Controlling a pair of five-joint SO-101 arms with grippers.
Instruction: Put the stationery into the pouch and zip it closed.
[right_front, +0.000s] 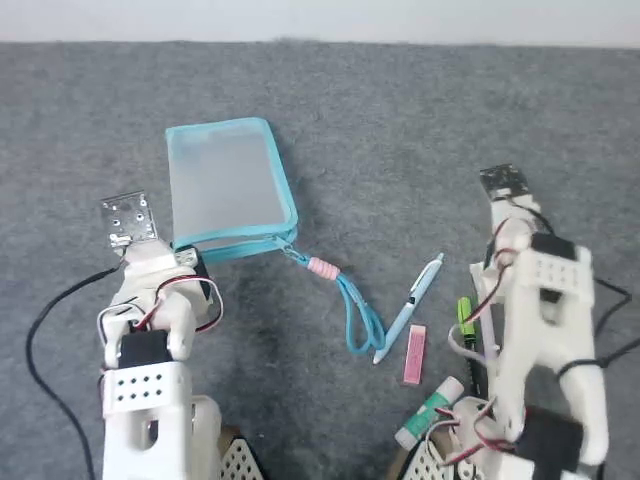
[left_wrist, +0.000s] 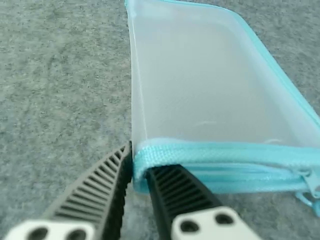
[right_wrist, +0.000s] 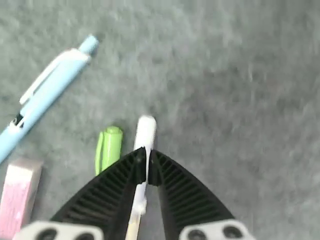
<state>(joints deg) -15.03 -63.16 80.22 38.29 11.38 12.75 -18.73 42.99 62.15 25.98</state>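
The corner of the frosted teal-edged zip pouch (right_front: 225, 185) is pinched by the left end effector (left_wrist: 137, 155), its jaws nearly together on the zip seam. The pouch is laid flat on the grey felt surface (right_front: 400, 130), with its teal strap (right_front: 355, 305) stretched toward the light-blue pen (right_front: 410, 308). A slim white stick (right_wrist: 145, 130) is clamped tight in the right end effector (right_wrist: 146, 152), just beside the green highlighter (right_wrist: 108, 147). The pink eraser (right_front: 414, 354) is seen near the pen, outside the pouch.
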